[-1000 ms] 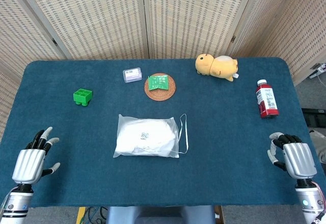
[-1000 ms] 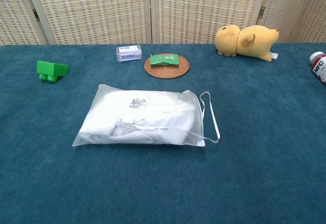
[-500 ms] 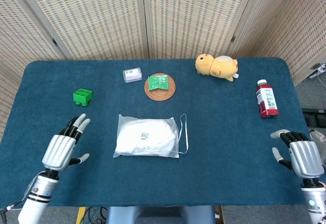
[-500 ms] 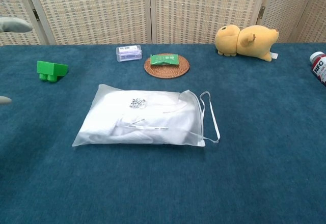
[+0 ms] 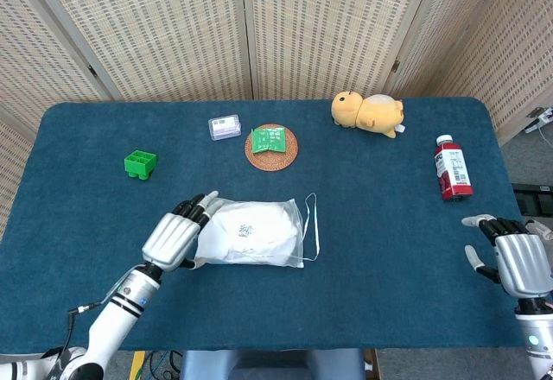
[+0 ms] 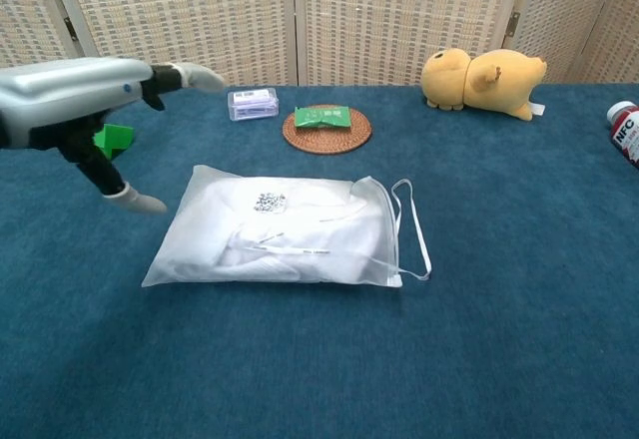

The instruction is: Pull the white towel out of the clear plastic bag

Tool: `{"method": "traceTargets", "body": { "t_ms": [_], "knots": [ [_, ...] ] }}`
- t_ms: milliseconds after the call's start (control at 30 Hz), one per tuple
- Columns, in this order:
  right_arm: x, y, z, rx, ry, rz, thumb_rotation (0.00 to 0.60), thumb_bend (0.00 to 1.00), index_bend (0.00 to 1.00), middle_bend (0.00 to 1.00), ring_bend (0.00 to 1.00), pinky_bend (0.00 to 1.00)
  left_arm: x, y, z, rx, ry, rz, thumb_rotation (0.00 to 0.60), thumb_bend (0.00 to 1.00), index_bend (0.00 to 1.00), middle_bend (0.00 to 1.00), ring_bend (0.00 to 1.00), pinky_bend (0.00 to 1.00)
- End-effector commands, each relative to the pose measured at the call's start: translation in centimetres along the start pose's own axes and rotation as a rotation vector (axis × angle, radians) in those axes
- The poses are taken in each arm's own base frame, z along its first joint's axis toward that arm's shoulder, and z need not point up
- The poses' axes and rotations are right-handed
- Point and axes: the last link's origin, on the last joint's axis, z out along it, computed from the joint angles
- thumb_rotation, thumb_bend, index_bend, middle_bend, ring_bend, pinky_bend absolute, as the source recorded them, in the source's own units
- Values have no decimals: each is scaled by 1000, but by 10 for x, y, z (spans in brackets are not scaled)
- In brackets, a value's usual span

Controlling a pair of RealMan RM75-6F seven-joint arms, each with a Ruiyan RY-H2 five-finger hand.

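A clear plastic bag with a folded white towel inside lies flat at the table's middle, its drawstring loop trailing off the right end. My left hand hovers open just at the bag's left end, fingers spread and reaching over its edge; whether it touches the bag is unclear. Open too, my right hand stays at the table's right front edge, far from the bag, and does not show in the chest view.
Behind the bag a woven coaster holds a green packet, with a small clear box to its left. A green block sits far left, a yellow plush toy back right, a red bottle at right.
My left hand has swept from the table's left front edge rightward to the bag's left end. The right hand has barely shifted. The bag has not moved.
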Motion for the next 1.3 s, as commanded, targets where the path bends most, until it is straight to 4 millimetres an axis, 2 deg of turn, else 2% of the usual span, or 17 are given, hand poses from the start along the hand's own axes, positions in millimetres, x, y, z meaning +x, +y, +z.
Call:
{"method": "traceTargets", "body": {
  "t_ms": [33, 167, 600, 1100, 1300],
  "knots": [
    [0, 0, 0, 0, -2, -1, 600, 305, 323, 374, 370, 391, -8, 14, 15, -24, -35, 8, 600, 0, 0, 0, 0, 118],
    [-1, 0, 1, 2, -6, 0, 600, 306, 287, 374, 370, 391, -17, 20, 24, -19, -72, 25, 600, 0, 0, 0, 0, 94],
    [-4, -5, 5, 19, -23, 2, 600, 306, 286, 422, 370, 391, -29, 21, 41, 24, -160, 80, 600, 0, 0, 0, 0, 36],
    [-8, -4, 3, 13, -40, -2, 600, 305, 286, 437, 370, 391, -41, 35, 65, -1, -208, 86, 600, 0, 0, 0, 0, 32],
    [-9, -3, 2, 13, -46, -1, 600, 305, 286, 439, 370, 391, -46, 34, 72, 21, -249, 100, 600, 0, 0, 0, 0, 28]
  ]
}}
